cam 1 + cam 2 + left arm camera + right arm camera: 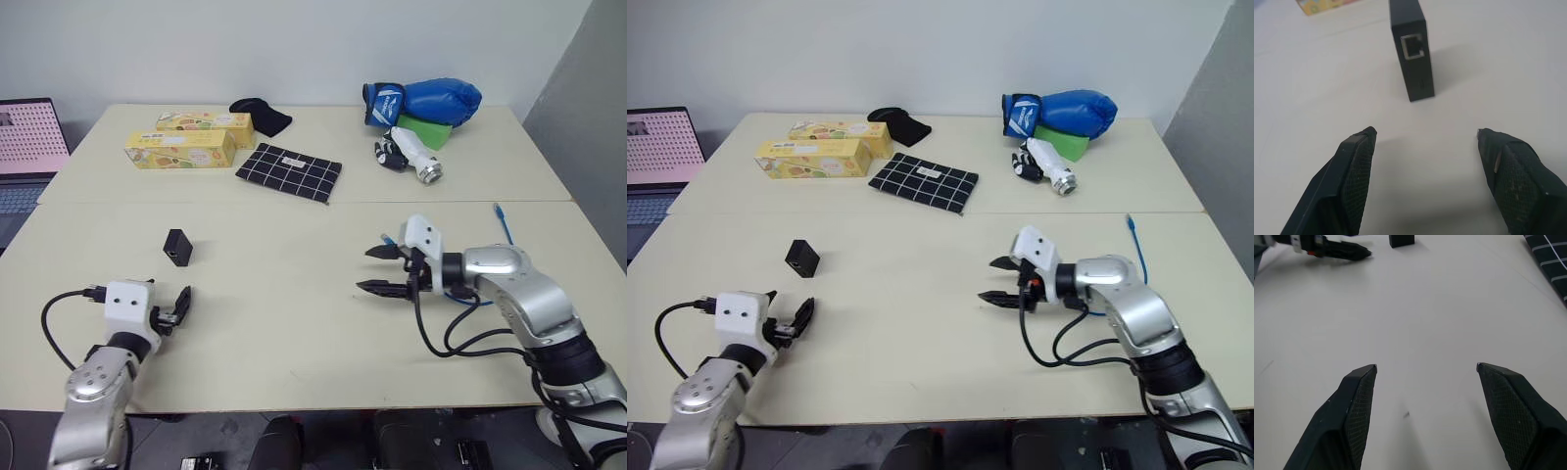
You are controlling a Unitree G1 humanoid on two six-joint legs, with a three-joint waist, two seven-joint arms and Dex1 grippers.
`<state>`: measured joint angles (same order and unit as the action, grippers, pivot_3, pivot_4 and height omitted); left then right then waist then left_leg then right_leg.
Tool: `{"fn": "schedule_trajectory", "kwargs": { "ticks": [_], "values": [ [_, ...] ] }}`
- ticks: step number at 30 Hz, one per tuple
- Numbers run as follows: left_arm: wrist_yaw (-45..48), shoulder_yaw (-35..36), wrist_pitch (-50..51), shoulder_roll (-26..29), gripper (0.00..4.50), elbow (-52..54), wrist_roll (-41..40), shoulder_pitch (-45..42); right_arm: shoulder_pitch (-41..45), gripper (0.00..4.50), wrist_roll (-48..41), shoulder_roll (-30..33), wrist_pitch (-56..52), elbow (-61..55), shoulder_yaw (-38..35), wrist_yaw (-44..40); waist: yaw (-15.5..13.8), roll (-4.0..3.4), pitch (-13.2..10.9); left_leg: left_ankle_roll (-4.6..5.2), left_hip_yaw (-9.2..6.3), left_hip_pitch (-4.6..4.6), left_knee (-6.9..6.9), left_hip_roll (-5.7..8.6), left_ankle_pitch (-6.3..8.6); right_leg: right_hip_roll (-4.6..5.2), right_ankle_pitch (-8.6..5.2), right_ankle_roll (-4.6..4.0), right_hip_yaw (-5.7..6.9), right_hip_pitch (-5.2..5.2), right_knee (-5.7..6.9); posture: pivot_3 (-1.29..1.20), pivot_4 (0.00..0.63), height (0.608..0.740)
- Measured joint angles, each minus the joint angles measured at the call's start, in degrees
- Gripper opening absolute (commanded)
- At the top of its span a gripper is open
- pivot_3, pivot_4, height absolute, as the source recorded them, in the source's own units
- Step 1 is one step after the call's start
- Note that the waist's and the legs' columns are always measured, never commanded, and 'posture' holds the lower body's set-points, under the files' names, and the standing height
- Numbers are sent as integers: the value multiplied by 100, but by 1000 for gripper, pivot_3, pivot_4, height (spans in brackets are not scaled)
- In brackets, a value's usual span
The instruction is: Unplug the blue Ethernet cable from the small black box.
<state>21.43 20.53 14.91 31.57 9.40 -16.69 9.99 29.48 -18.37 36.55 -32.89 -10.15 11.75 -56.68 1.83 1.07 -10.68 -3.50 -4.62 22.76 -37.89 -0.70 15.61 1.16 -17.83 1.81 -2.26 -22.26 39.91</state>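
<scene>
The table [294, 323] fills the head views, made of two cream tops butted along a seam, with a laptop [29, 147] cut off at its left edge. Along the far edge lie a blue boxing glove [431, 101] on a green block [428, 132], two yellow cartons [181, 149], a black grid cloth [290, 172], a black fabric lump [263, 115] and a white-and-black tool [409, 154], whose kind is hard to make out. The right gripper [380, 269] hovers over the near right part of the table, its fingers spread wide with nothing between them; its wrist view confirms bare table between the pads [1352, 411] and also shows the left gripper's black fingers and the box far off. The left gripper [176, 305] sits near the near left corner, fingers apart and empty. The cable [504, 223] shows as a blue strand near the right edge and a short stretch by the right wrist, the rest hidden behind that arm, so its full run cannot be traced. The box [177, 247] stands alone on the left half, just beyond the left gripper; the head views show it as a dark block, while the left wrist view shows its port [1413, 46] facing the gripper, with no plug in it.
</scene>
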Motion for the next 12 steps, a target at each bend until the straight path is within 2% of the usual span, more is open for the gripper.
{"fn": "schedule_trajectory", "kwargs": {
  "ticks": [4,6,10,12],
  "values": [
    [731,539,660,770,3498,738,-653,225,-13,3455,-46,612,35,161,-409,-248,-18,2,-1,0,4,-2,1,0,0,-4,0,0,8,8,-6,0,150,740],
    [964,751,849,983,3498,888,-869,217,-11,3455,-53,729,82,267,-490,-344,-12,1,-1,0,6,-9,2,0,0,-5,-1,-1,-1,9,-3,0,150,740],
    [1743,1202,1414,1764,3498,895,-1355,221,50,3455,-67,1080,182,740,-608,-686,0,-1,-4,1,14,-7,5,-2,0,-10,-1,-2,-1,5,-6,0,150,740],
    [1861,1367,1503,1867,3498,870,-1402,208,97,3455,-67,1123,215,804,-636,-724,6,-3,-4,1,14,-8,7,-3,1,-9,-2,-3,-4,5,-6,0,150,740]
  ]
}}
